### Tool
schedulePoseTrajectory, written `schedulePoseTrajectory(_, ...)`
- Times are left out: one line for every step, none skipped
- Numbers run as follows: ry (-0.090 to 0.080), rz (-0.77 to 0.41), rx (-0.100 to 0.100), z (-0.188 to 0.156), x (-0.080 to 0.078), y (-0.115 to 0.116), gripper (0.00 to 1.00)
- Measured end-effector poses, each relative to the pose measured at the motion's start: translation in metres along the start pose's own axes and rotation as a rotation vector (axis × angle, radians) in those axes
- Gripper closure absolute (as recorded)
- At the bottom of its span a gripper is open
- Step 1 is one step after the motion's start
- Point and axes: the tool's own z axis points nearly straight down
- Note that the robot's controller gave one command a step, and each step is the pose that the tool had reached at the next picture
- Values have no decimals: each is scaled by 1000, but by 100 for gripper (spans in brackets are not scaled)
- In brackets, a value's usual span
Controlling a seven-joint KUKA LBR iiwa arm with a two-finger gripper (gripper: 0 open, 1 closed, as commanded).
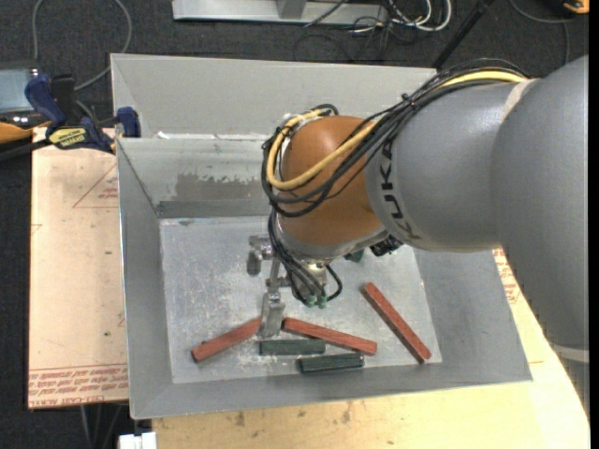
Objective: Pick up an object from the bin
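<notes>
my pincer [271, 325] is down low near the front of the bin [140, 279], tip right where the upper end of the left red stick [225, 341] meets the left end of the middle red stick [328, 336]; can't tell how far open it is or whether it has anything, since the wrist and cables block the view and the tip reads as one narrow piece. just below the tip lies a green stick [292, 348], touching or nearly touching the middle red one, and a second green stick [329, 364] sits beside that toward the front wall. the right red stick [397, 321] lies alone and slanted, well apart from the rest. the nearest candidate is the left red stick. handling guess: thin flat bar, stiff, light, not fragile, probably smooth enough to slide on the metal floor when nudged. it lies flat, so there's no getting under it and the grip has to go across the narrow width. taken at this end it will likely droop or swing, so nearer the middle is better balanced. risk: the sticks crowd together at the tip, so closing here could pinch two at once or push one away. the lone right stick looks like a cleaner grab
</notes>
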Motion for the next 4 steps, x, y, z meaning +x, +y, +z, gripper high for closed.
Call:
schedulePoseTrajectory(4, -379, 0, 82, -8, 15, 0)
schedulePoseTrajectory(-6, -377, -1, 80, -10, 15, 100)
schedulePoseTrajectory(-7, -351, 1, 33, -23, -11, 100)
schedulePoseTrajectory(-12, -337, -1, -74, -34, 8, 100)
